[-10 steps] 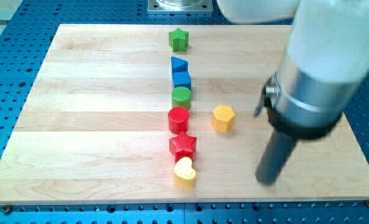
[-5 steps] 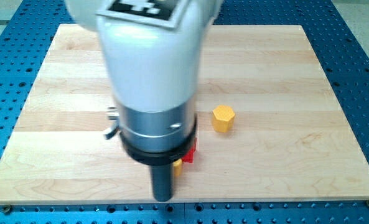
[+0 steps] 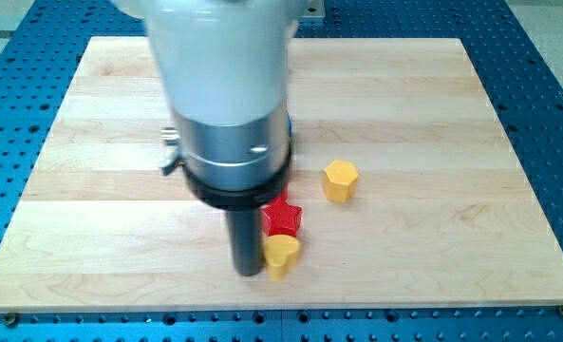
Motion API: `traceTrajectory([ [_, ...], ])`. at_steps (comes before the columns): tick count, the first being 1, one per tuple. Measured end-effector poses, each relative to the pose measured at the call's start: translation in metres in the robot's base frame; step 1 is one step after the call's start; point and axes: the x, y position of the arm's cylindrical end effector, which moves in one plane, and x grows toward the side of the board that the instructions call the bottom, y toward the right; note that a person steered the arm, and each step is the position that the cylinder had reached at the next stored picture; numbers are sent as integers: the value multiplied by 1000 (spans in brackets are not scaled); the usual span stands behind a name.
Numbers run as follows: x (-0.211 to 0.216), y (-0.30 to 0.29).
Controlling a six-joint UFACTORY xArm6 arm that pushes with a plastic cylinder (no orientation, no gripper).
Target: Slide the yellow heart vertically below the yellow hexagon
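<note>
The yellow heart [image 3: 283, 256] lies near the board's bottom edge, just below the red star [image 3: 283, 217]. My tip [image 3: 249, 273] rests on the board right against the heart's left side. The yellow hexagon [image 3: 340, 180] stands to the upper right of the heart, apart from the other blocks. The arm's wide body hides most of the column of blocks above the star.
The wooden board [image 3: 452, 237] lies on a blue perforated table [image 3: 556, 114]. A sliver of a blue block [image 3: 290, 128] shows at the arm's right edge; the other blocks of the column are mostly hidden behind the arm.
The arm swept from the board's right side to the left of the heart. In the last half second the tip moved level away from the board's bottom edge and now touches the heart's left side.
</note>
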Motion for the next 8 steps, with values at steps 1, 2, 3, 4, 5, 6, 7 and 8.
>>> traceTrajectory([
  [1, 0, 44],
  [2, 25, 46],
  [3, 32, 54],
  [4, 22, 80],
  [5, -2, 92],
  [6, -23, 92],
  [7, -13, 97],
  [8, 21, 68],
])
